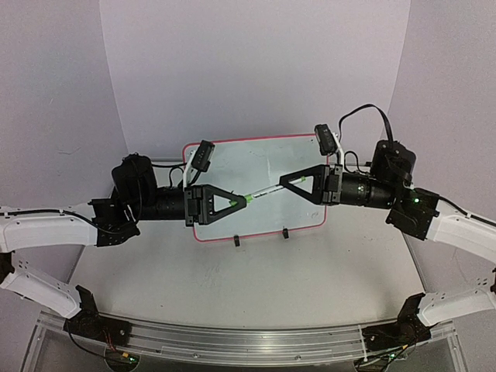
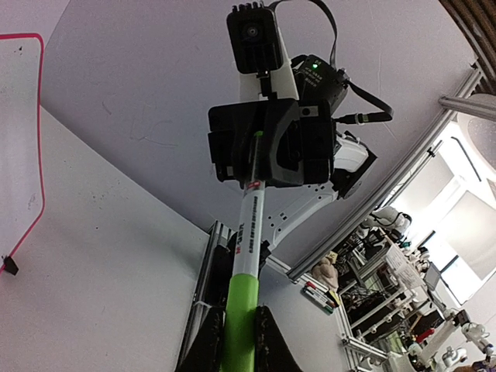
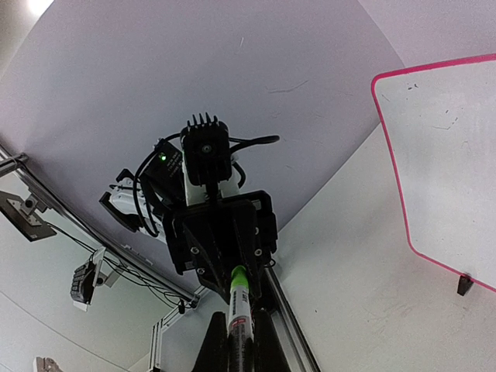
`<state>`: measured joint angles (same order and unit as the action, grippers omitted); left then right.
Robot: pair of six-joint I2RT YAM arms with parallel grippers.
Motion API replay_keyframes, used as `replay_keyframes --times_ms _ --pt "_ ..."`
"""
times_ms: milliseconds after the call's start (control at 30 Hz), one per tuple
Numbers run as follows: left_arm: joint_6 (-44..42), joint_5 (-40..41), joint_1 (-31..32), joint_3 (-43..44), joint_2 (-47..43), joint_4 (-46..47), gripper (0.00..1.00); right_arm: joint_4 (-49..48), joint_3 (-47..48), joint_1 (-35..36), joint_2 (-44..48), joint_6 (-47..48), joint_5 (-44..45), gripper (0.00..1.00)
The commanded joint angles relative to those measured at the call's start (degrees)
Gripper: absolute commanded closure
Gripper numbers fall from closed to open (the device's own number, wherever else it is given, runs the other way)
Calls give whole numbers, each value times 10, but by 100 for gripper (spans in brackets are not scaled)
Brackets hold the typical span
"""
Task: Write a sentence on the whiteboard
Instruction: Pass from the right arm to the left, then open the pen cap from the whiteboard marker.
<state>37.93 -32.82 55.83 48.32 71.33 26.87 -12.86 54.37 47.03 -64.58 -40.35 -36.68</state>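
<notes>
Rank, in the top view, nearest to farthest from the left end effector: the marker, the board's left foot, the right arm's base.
1. Marker, held in the left end effector.
2. Left foot, at the board's near edge.
3. Right arm's base, far right.

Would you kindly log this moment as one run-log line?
marker: held between both arms | left gripper: shut on green cap | right gripper: shut on barrel | whiteboard: unwritten

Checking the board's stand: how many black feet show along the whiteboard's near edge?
2. One foot sits left of the middle of the whiteboard, the other just right of it; none looks hidden.
</notes>
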Motion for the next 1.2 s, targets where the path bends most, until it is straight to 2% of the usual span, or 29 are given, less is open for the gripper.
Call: replay_keyframes --times_ms 0,100,167,367,467,633,1167 --pt "1 -12 2 -2 -18 36 98 -11 -12 -9 12 -6 -3 100" --pt "-1 -14 2 -1 -18 22 100 -9 -14 -14 14 -7 -18 100" --pt "0 -20 2 -2 -19 15 100 -2 -12 -17 18 -1 -31 93" --pt "-7 -51 2 17 -14 -37 100 94 29 -18 13 66 -74 47" --pt "-12 -77 1 45 4 -84 100 138 54 -18 2 94 -106 36" --pt "-27 -127 2 91 33 -141 100 199 87 -18 -20 125 -124 32" --pt "-37 -113 2 113 59 -186 100 205 85 -17 -50 129 -176 32"
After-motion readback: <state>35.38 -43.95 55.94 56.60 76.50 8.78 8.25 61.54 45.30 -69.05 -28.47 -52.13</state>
